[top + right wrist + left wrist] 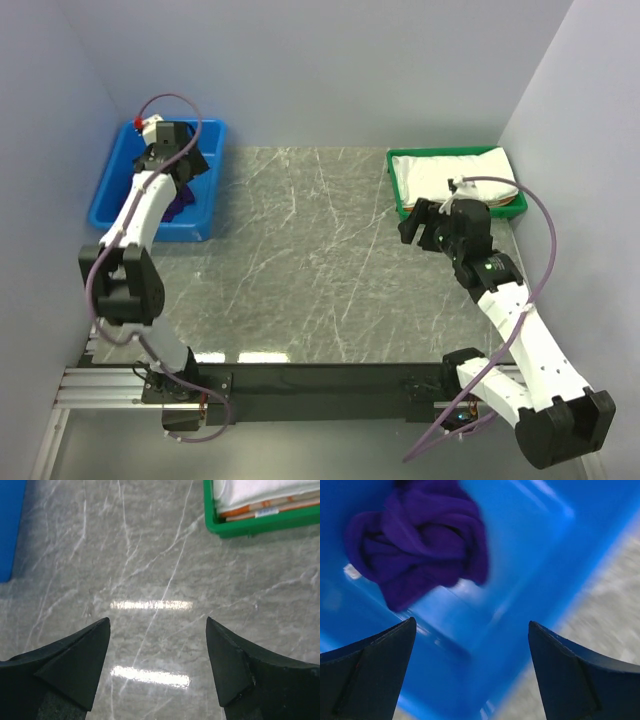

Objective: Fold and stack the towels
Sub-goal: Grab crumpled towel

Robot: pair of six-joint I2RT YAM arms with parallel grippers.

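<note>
I see the plain white towel (455,172) lying folded flat in the green tray (395,188), stacked on the orange towel (237,513), of which only a thin edge shows. The dark purple towel (420,540) sits crumpled in a blue bin (108,200), well left of the green tray.

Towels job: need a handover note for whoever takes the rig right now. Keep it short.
Left gripper: open, empty, hanging over the purple towel, which lies crumpled in the blue bin.
Right gripper: open, empty, above bare table, just in front of the green tray.
Done: white towel lies folded in the tray on top of the orange towel, of which only an edge shows.
Left: take out the purple towel, fold it, stack it on the other two.
</note>
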